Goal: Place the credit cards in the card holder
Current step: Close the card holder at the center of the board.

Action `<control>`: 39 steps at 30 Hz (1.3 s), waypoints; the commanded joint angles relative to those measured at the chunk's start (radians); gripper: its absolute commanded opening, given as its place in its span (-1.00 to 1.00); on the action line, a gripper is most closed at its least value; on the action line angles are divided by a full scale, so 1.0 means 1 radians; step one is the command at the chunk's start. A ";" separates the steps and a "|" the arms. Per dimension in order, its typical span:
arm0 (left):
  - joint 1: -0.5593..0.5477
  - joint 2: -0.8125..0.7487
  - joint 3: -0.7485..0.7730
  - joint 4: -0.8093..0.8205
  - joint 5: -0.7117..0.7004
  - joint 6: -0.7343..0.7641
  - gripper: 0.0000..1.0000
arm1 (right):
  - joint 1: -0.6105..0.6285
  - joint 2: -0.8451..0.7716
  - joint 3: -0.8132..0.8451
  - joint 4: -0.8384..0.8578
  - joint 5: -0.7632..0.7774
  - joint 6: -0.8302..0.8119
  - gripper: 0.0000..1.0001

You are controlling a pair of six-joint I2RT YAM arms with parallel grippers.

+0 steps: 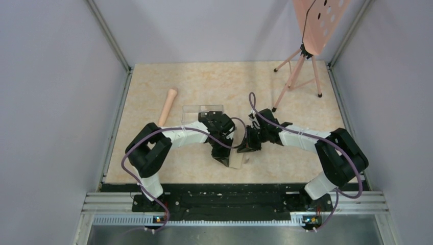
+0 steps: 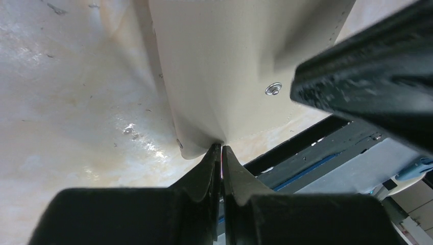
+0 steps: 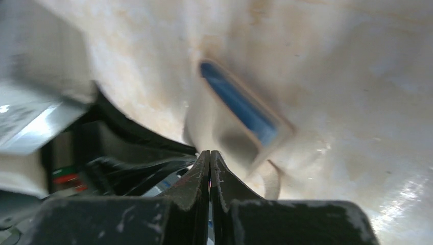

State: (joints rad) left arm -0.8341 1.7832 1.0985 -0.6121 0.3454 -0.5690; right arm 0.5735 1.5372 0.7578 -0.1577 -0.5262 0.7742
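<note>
Covering the whole work area was a beige marbled tabletop, closed in on 3 sides by plain pale grey walls, w/ a black base plate and metal rails along the near edge. At back right stood a pink tripod stand carrying a pink perforated board. A light wooden pin-shaped stick lay back left, and just right of it sat a clear plastic rectangular box, near the left arm's wrist.

Both arms were folded in twd the table's middle, elbows out to the sides, forearms converging, wrists angled down so the 2 tools nearly met.

The left gripper had its fingers pressed almost together on the lower edge of the small flat tan card holder; the material puckered to a crease right at the tips. A small silver snap stud showed on the holder's outer face. From above, the holder sat centre-front on the table, just below the left tool, part hidden by it.

The right gripper had its fingers squeezed tight w/ nothing visible btwn them. Its tips were close to the holder's edge; in the blurred right wrist view, a blue inner lining showed. Contact there couldn't be told.
</note>
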 commanded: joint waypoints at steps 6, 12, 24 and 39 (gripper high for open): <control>-0.003 -0.063 0.054 0.117 0.118 -0.048 -0.36 | 0.012 0.068 -0.047 -0.039 0.093 -0.038 -1.00; -0.006 -0.029 0.093 0.219 0.250 -0.114 -0.13 | 0.011 0.059 -0.054 -0.039 0.098 -0.035 -1.00; -0.081 0.065 0.197 0.121 0.126 -0.022 -0.08 | 0.011 0.066 -0.093 0.031 0.066 0.021 -1.00; -0.164 0.105 0.263 0.117 -0.041 0.044 -0.16 | -0.002 0.140 -0.145 0.139 -0.011 0.081 -1.00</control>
State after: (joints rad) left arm -0.9531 1.8561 1.3174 -0.5835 0.3698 -0.5766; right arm 0.5442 1.6119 0.6540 -0.0208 -0.5694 0.8433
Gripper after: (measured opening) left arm 0.429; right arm 0.003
